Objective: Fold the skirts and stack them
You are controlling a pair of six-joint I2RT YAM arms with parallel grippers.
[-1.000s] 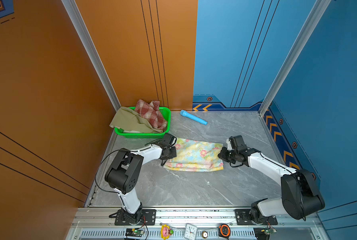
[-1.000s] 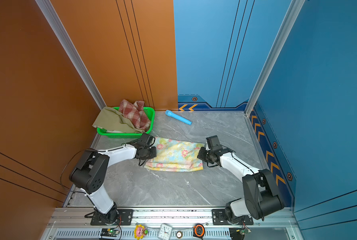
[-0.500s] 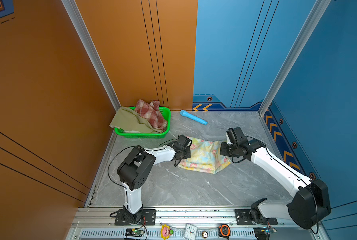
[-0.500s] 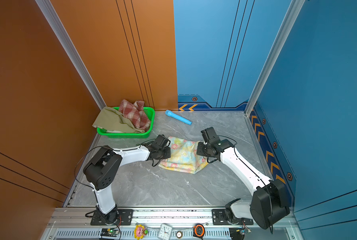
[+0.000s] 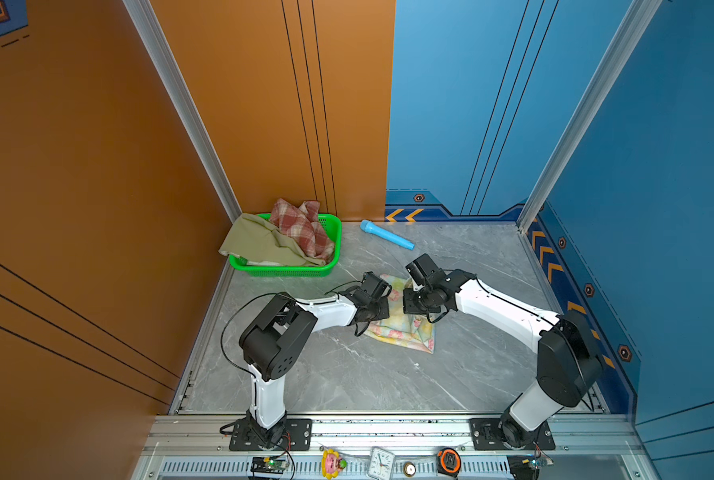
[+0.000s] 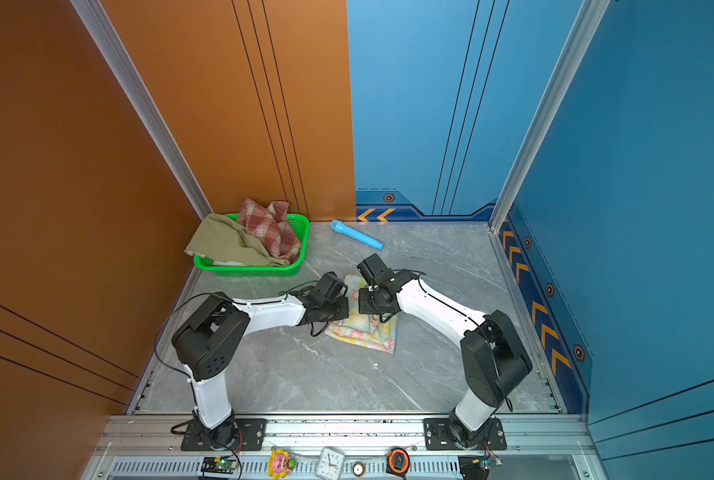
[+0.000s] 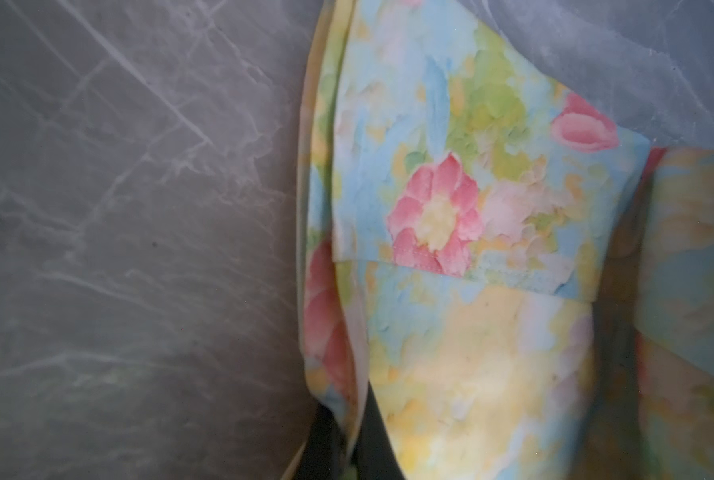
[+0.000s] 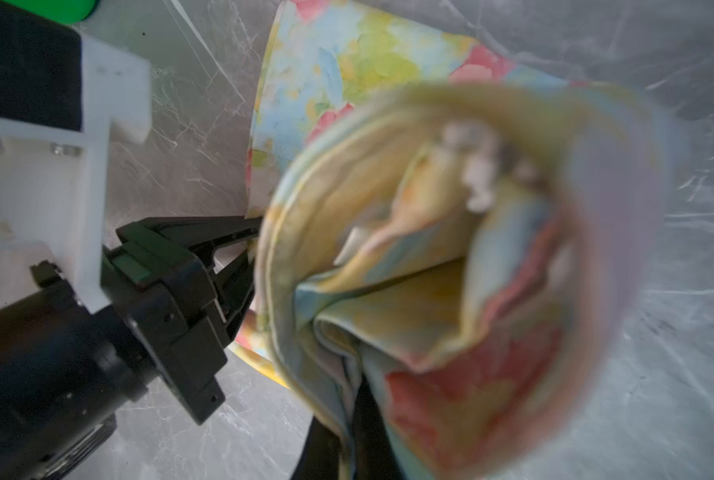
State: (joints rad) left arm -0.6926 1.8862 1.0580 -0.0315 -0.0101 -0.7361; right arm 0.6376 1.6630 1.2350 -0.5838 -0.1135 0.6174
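The floral skirt [image 5: 405, 330] lies doubled over at the middle of the grey table in both top views [image 6: 367, 332]. My left gripper [image 5: 382, 309] and right gripper [image 5: 409, 301] meet nose to nose over its left edge. In the left wrist view the left gripper [image 7: 349, 449] is shut on a thin edge of the floral skirt [image 7: 438, 216]. In the right wrist view the right gripper [image 8: 347, 436] pinches a raised, bunched fold of the floral skirt [image 8: 450, 291], with the left gripper [image 8: 253, 245] beside it. The plaid skirt [image 5: 303, 226] and olive skirt [image 5: 259, 245] lie in the basket.
The green mesh basket [image 5: 288, 271] stands at the back left corner by the orange wall. A light-blue tube [image 5: 386, 235] lies behind the grippers near the back wall. Small items, among them a clock [image 5: 382, 463], sit on the front rail.
The right gripper has carried its end of the floral skirt leftwards over to the left gripper, doubling the cloth. The left gripper has shifted right with its end.
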